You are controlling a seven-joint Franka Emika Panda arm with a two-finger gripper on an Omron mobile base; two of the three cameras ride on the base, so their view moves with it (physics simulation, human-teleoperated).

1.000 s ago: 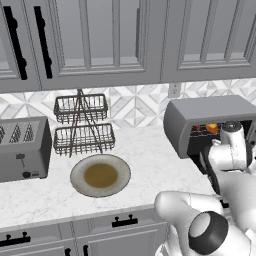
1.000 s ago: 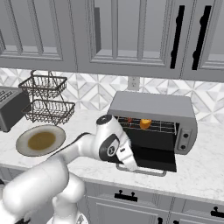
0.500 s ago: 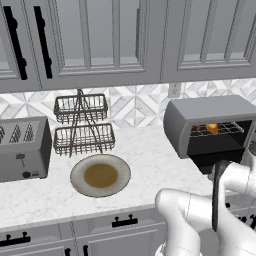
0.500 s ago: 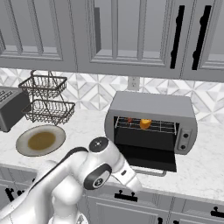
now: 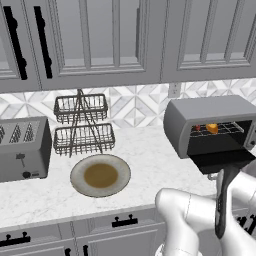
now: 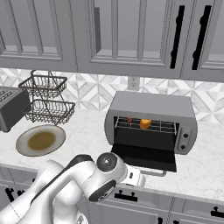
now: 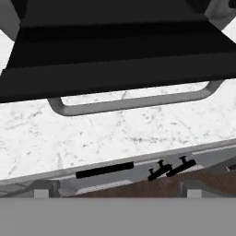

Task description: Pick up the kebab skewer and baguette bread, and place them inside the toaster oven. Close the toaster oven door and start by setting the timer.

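Two food items sit on the wire rack inside the toaster oven (image 6: 151,118): the kebab skewer (image 6: 129,119) to the left and the baguette bread (image 6: 145,124) just beside it on the right, both plain from the right base camera, which looks straight into the cavity. The left base camera catches the same pair at an angle, the kebab skewer (image 5: 197,128) a small red spot and the baguette bread (image 5: 212,128) an orange lump behind the frame of the toaster oven (image 5: 207,125). Working left to right along the marble counter (image 5: 145,155) in that left view: a grey four-slot toaster (image 5: 22,148), a two-tier wire basket stand (image 5: 81,125), a round plate (image 5: 100,175) with a brown centre, then the oven. The toaster oven door (image 6: 144,156) hangs fully open, lying flat over the counter with its silver bar handle (image 6: 151,173) toward the counter's front edge. The right view places the arm's white wrist low in front of that door; the left view shows a dark arm link below the toaster oven door (image 5: 222,161). The hand camera alone gives the close look: the dark upper face of the toaster oven door (image 7: 115,50) above, the handle (image 7: 133,102) arcing across marble, cabinet pulls (image 7: 105,169) below. The claw's fingertips can be seen at the bottom of the hand view; its jaws are spread wide, holding nothing.
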